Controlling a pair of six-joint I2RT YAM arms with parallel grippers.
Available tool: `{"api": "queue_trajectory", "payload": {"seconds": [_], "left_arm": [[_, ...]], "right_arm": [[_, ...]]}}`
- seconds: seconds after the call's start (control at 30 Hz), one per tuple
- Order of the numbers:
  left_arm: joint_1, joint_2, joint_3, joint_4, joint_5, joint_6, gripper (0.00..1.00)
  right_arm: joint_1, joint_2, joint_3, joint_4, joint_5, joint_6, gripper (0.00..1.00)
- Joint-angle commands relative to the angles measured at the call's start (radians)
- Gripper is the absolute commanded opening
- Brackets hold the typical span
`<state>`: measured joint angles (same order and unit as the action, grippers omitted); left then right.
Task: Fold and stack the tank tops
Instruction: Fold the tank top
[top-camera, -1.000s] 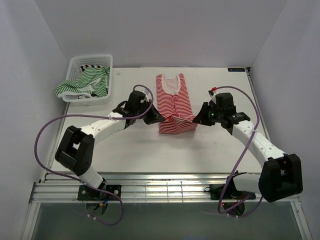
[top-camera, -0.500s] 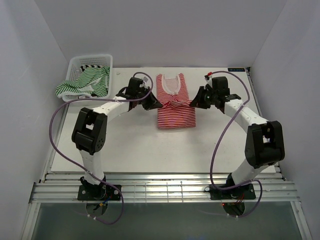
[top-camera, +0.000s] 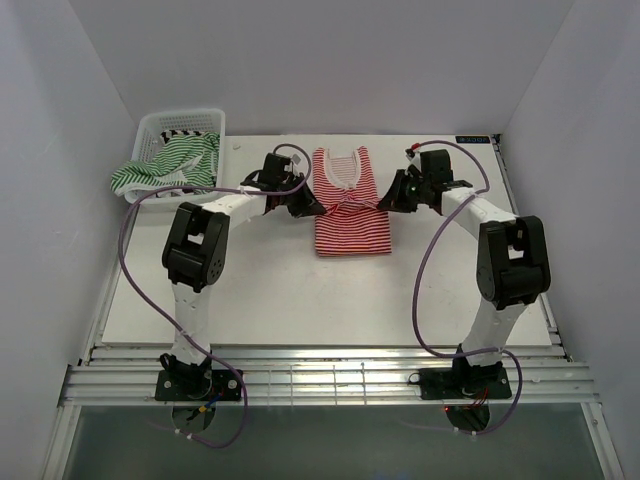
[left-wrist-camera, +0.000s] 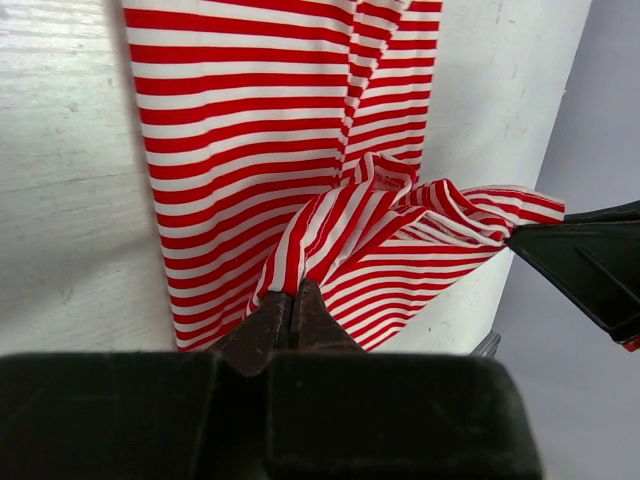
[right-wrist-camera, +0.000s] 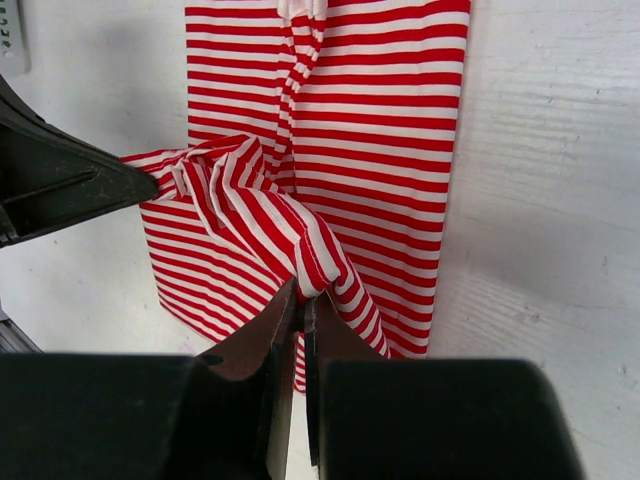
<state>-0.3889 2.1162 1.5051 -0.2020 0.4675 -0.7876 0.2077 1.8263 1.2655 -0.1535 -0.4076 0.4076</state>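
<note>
Left claw pinched fully shut on one corner of the red tank top, and right claw clamped the same way on the opposite corner. The cloth bunches in a raised ridge between them, across the middle of the top. The rest lies flat on the bench, centre back. Probably the hem is being carried toward the neckline for a half fold, but the bunching hides which edge is held. The green tank top drapes over the basket at far left. The black-and-white tank top peeks out inside it. Both are unfolded.
</note>
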Motion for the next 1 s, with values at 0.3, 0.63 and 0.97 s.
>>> {"api": "queue_trajectory", "payload": {"seconds": [0.3,0.63,0.97], "left_arm": [[0.018,0.037,0.090,-0.020,-0.017,0.050,0.00],[0.035,0.074,0.112,-0.018,-0.032,0.037,0.00],[0.036,0.085,0.152,-0.020,-0.017,0.053,0.34]], "right_arm": [[-0.030,0.131,0.113,0.052,-0.077,-0.036,0.08],[-0.042,0.195,0.150,0.080,-0.102,-0.030,0.08],[-0.054,0.284,0.232,0.085,-0.200,-0.020,0.41]]}}
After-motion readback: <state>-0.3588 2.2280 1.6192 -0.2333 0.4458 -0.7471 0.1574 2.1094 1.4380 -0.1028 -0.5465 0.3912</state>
